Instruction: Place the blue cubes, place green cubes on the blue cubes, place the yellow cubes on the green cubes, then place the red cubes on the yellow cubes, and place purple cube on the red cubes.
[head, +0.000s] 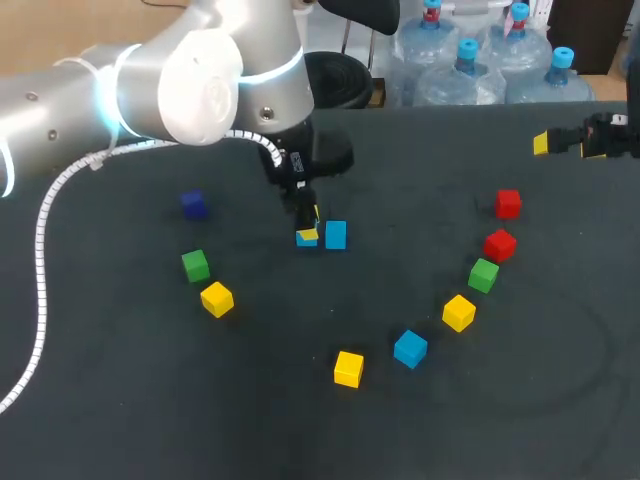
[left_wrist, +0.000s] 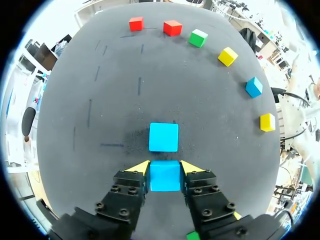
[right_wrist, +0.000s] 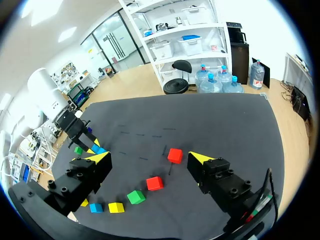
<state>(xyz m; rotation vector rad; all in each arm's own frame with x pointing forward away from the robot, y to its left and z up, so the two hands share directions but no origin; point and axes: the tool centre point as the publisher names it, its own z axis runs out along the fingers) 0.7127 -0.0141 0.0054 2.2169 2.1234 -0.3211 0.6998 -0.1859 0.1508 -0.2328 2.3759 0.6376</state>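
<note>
Blue cube (left_wrist: 165, 181) pinched by left end effector (left_wrist: 165, 168), arm pointing down | right end effector (right_wrist: 150, 157) spread, held high

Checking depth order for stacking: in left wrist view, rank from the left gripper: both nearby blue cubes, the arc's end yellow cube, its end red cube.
1. held blue cube, gripped by the left gripper
2. second blue cube, just ahead
3. end yellow cube, ahead, off to one side
4. end red cube, across the table
</note>
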